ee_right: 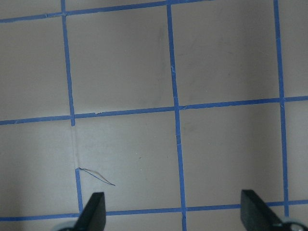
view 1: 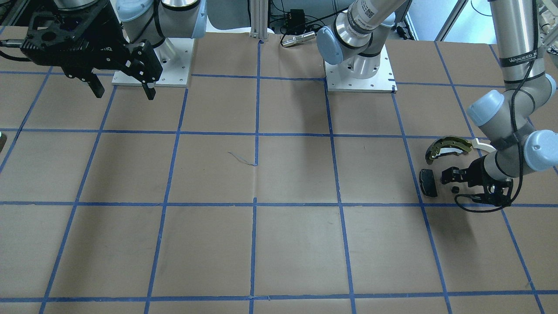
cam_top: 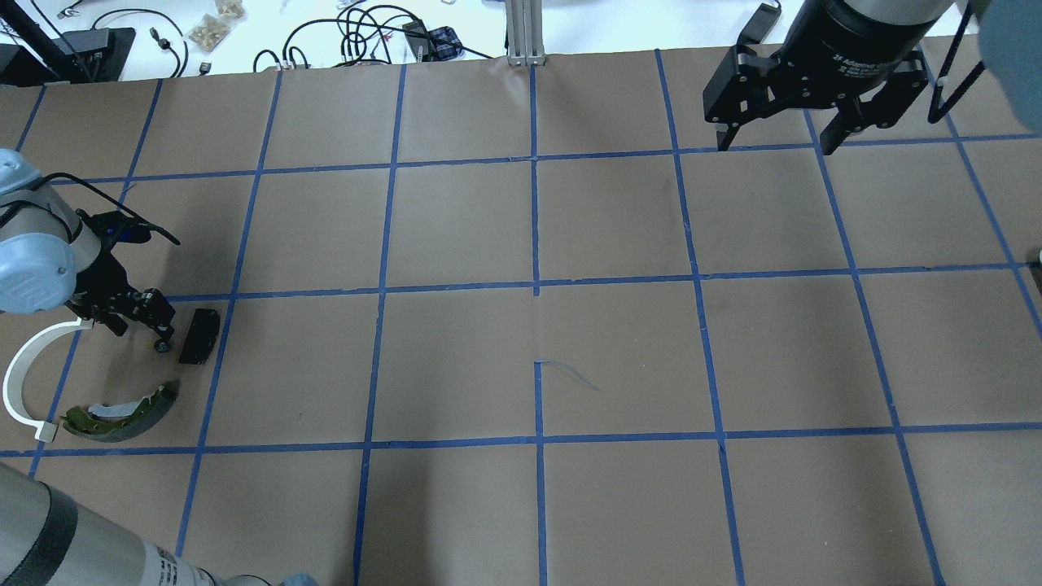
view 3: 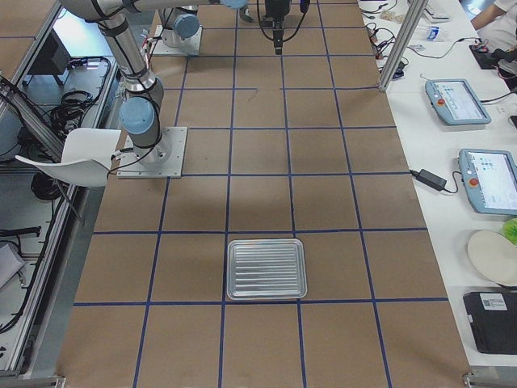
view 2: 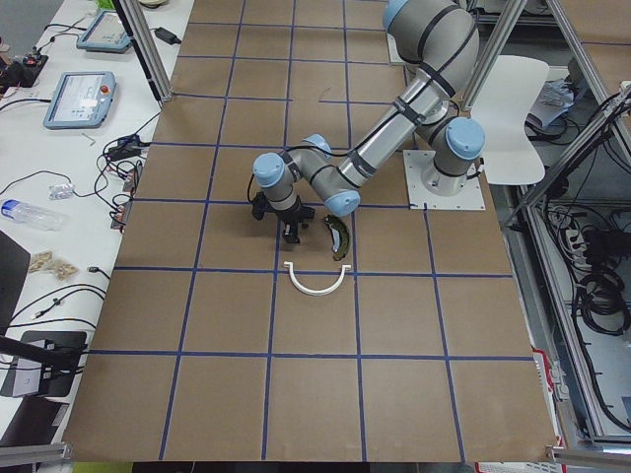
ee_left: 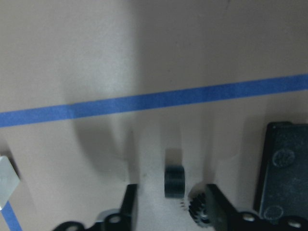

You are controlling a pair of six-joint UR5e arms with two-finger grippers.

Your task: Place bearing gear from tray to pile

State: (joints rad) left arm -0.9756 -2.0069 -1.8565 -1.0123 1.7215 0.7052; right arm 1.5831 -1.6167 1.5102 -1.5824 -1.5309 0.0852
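My left gripper [ee_left: 171, 207] is open and low over the paper at the pile; it also shows in the overhead view [cam_top: 143, 332]. A small black cylinder [ee_left: 174, 180] lies between its fingers, touching neither. A small black toothed gear [ee_left: 197, 211] lies against the inner side of one finger [ee_left: 215, 204]. I cannot tell whether they are one part. Around them lie the black pad [cam_top: 199, 334], the olive-and-black brake shoe [cam_top: 122, 407] and the white arc [cam_top: 20, 374]. My right gripper [cam_top: 773, 140] is open and empty, high over the far side.
A silver ribbed tray [view 3: 266, 268] with nothing in it lies on the table's right end. The table is brown paper with a blue tape grid [cam_top: 536, 281]. Cables and bags [cam_top: 358, 32] lie beyond the far edge. The arm bases [view 1: 359, 74] stand at the robot's side.
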